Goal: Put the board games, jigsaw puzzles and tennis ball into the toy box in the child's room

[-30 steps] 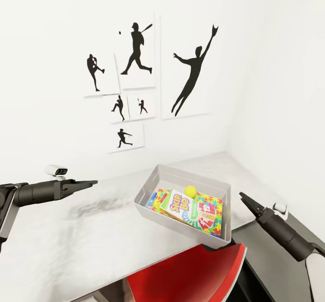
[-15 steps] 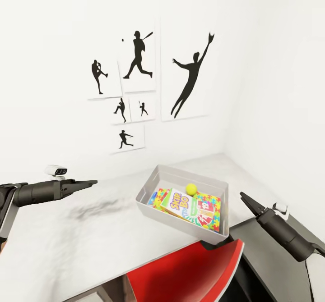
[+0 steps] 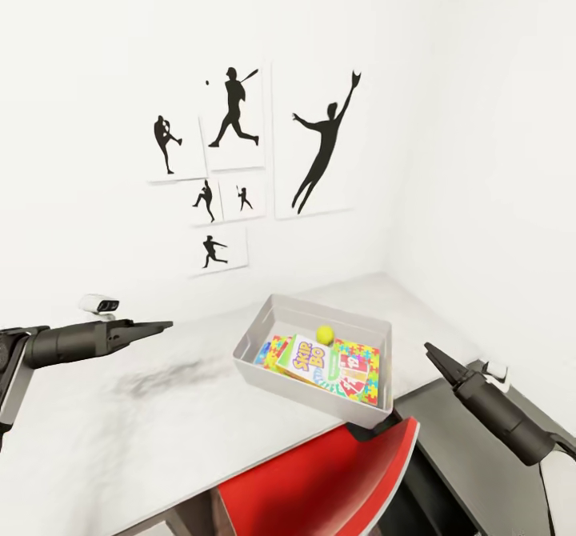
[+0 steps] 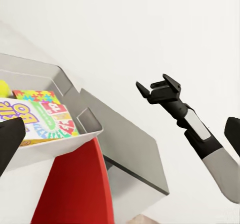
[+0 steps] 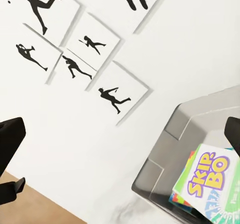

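The grey toy box [image 3: 270,312] stands on the white table [image 3: 120,416], near its right end. Inside lie a Skip-Bo board game [image 3: 308,360], a colourful jigsaw puzzle [image 3: 358,358] and a yellow tennis ball [image 3: 325,333]. My left gripper [image 3: 164,326] hovers over the table to the left of the box, open and empty. My right gripper [image 3: 430,352] hangs to the right of the box, open and empty. The left wrist view shows the box [image 4: 65,83], the Skip-Bo game [image 4: 30,116] and the right gripper [image 4: 157,88]. In the right wrist view are the box corner [image 5: 165,149] and the game [image 5: 207,176].
A red chair [image 3: 320,480] is tucked at the table's front edge, just below the box. A dark slab-topped unit [image 3: 448,432] adjoins the table at the right, under my right arm. Baseball silhouette posters [image 3: 232,120] hang on the white wall behind. The room corner is at the right.
The whole picture has shifted left, so the camera has moved. Both arms keep the same pose, and the toys lie unchanged in the box.
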Tool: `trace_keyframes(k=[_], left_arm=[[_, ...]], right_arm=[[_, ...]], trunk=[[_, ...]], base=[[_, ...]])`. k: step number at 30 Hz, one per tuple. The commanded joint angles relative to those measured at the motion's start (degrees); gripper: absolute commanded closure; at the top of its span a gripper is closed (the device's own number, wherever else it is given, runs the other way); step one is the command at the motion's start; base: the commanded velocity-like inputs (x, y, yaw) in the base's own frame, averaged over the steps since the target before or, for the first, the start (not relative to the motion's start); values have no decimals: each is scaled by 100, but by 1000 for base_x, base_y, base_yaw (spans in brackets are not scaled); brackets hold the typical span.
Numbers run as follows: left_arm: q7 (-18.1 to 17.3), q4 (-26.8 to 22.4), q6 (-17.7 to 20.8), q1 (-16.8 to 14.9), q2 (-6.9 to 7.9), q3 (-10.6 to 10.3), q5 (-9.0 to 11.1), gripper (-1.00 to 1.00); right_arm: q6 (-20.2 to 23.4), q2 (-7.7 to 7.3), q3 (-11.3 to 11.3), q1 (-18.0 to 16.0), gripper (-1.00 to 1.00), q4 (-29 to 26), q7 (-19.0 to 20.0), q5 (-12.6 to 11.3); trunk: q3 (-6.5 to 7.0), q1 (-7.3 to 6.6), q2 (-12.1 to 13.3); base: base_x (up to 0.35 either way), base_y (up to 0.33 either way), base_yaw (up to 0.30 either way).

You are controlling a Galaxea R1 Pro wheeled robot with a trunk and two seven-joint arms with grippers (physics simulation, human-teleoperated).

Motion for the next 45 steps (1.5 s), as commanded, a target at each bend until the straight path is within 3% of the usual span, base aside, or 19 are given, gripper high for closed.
trace_keyframes(k=[1, 26, 45], left_arm=[[-23, -2, 61, -3, -2, -7, -6, -100], [-23, -42, 61, 23, -9, -11, -11, -100], [-23, -43, 61, 24, -2, 3, -11, -100]], right_arm=[[36, 2, -7, -7, -100, 3, 7, -13], [15, 38, 23, -7, -100, -4, -4, -10], [-12, 15, 26, -8, -100, 7, -20, -6]], trunk=[[-3, 4, -12], [221, 4, -12], [235, 4, -12]], base=[[-2, 0, -117], [-62, 7, -134], [-114, 0, -13]])
